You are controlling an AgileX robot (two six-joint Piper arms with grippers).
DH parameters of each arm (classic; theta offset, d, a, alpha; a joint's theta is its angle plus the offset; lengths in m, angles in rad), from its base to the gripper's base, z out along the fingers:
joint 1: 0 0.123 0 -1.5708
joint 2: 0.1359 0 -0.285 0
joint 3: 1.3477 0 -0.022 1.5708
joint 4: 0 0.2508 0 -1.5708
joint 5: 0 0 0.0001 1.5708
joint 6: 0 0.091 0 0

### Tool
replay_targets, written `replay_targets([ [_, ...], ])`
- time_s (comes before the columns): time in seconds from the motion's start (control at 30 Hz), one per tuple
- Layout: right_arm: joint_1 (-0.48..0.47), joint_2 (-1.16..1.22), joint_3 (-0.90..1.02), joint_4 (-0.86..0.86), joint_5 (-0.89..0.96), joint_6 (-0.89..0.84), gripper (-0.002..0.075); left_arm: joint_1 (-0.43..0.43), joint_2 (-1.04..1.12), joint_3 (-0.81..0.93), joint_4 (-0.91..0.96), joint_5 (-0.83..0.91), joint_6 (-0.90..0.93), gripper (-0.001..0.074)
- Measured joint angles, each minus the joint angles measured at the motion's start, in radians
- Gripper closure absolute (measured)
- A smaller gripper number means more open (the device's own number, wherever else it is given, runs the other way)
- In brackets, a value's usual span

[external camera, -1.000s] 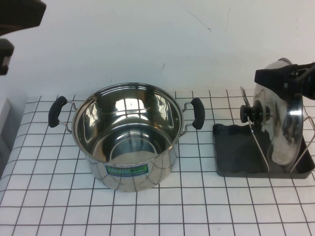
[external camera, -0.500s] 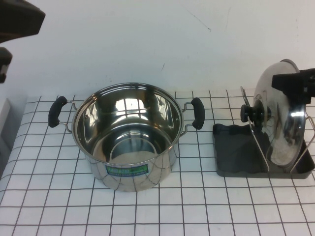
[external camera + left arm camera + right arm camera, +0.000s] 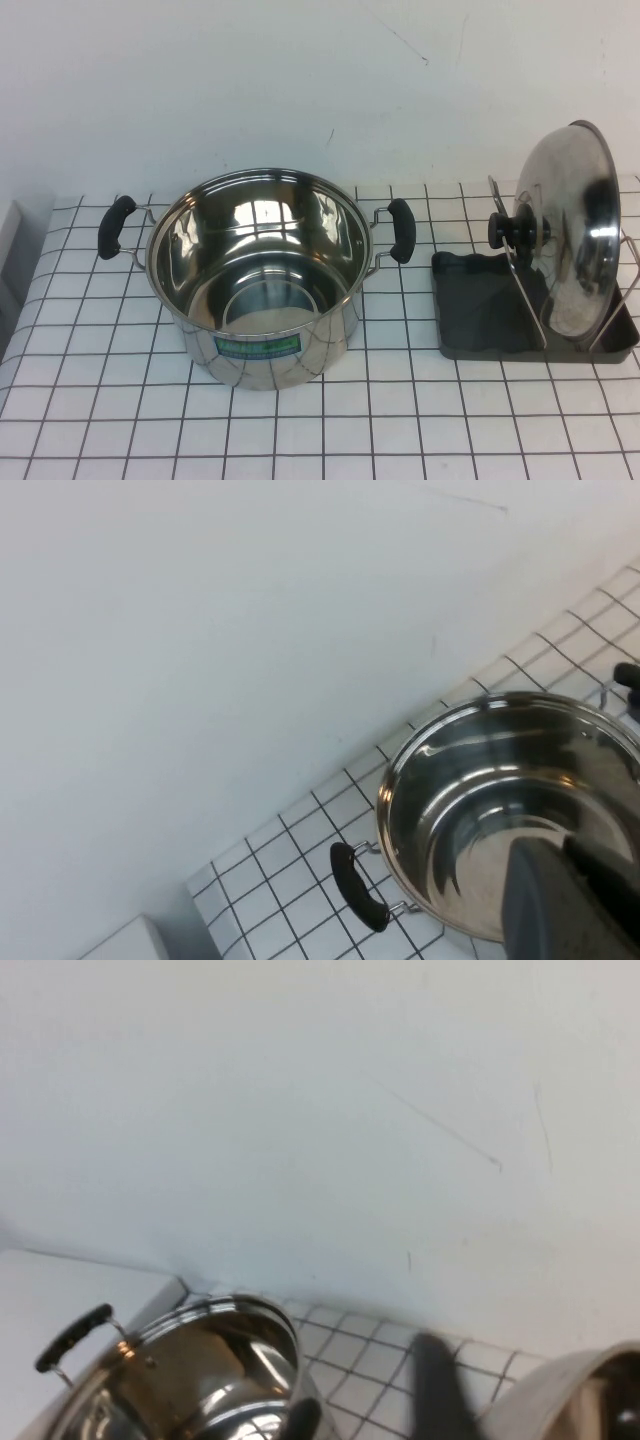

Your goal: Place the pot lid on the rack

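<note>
The pot lid (image 3: 570, 230) stands on edge in the rack (image 3: 480, 300), leaning against the wire loops (image 3: 520, 290), its black knob (image 3: 508, 231) facing the pot. Neither gripper shows in the high view. In the left wrist view, part of my left gripper (image 3: 575, 900) hangs above the pot (image 3: 500, 800). In the right wrist view, a blurred dark part of my right gripper (image 3: 440, 1390) is raised beside the lid's rim (image 3: 570, 1390), apart from it. Nothing is held in either view.
The steel pot (image 3: 255, 275) with two black handles (image 3: 401, 230) sits mid-table on the checked cloth, just left of the rack. A white wall rises behind the table. The rack lies near the table's right edge.
My right gripper, which was at the lid's upper rim, has drawn off to the right and left the high view. The left arm has also left the top left corner. The lid stays in the rack.
</note>
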Motion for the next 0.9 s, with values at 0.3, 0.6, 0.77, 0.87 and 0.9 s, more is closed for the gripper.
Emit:
replay_targets([
  [0.3, -0.073, -0.166, 0.000, -0.096, 0.108, 0.003, 0.0704, 0.000, -0.346, 0.333, 0.021, -0.195, -0.073, 0.0736],
  [0.6, -0.026, -0.528, 0.054, -0.477, -0.143, 0.022, 0.0720, 0.000, -0.688, 0.843, 0.027, -0.477, -0.156, 0.0736],
  [0.77, 0.049, -0.747, 0.186, -0.650, -0.276, 0.053, 0.0721, 0.000, -0.803, 1.058, 0.027, -0.554, -0.209, 0.0736],
  [0.87, 0.068, -0.853, 0.278, -0.755, -0.362, 0.129, 0.0721, 0.000, -0.835, 1.133, 0.027, -0.579, -0.213, 0.0736],
  [0.9, 0.070, -0.876, 0.307, -0.779, -0.383, 0.153, 0.0721, 0.000, -0.840, 1.147, 0.027, -0.585, -0.215, 0.0736],
])
